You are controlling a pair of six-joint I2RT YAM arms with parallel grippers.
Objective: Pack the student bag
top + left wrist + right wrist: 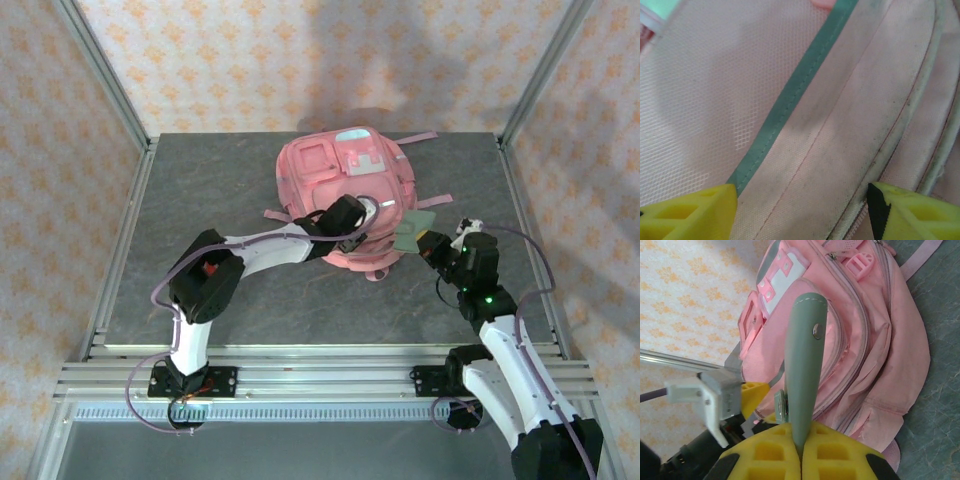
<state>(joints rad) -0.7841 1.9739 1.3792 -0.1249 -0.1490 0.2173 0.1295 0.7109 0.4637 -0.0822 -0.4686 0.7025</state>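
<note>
The student bag (335, 175) lies flat at the table's middle back, pink with teal and white front patches. My left gripper (356, 226) hangs open over the bag's near edge. In the left wrist view its yellow fingertips (695, 207) spread wide over pale outer fabric (850, 115), a teal strip (790, 97) and a zip edge, with nothing between them. My right gripper (432, 245) is shut on a grey-green flat case (805, 350) with a metal snap, which points at the bag (885, 340). The case (413, 232) sits just right of the bag's front.
Grey table (220, 200) inside an aluminium frame with posts (105, 70) at the back corners and patterned walls. Pink straps (415, 137) trail from the bag's back and right. The left arm's finger (751, 392) and grey wrist part (715, 395) sit close to my right gripper.
</note>
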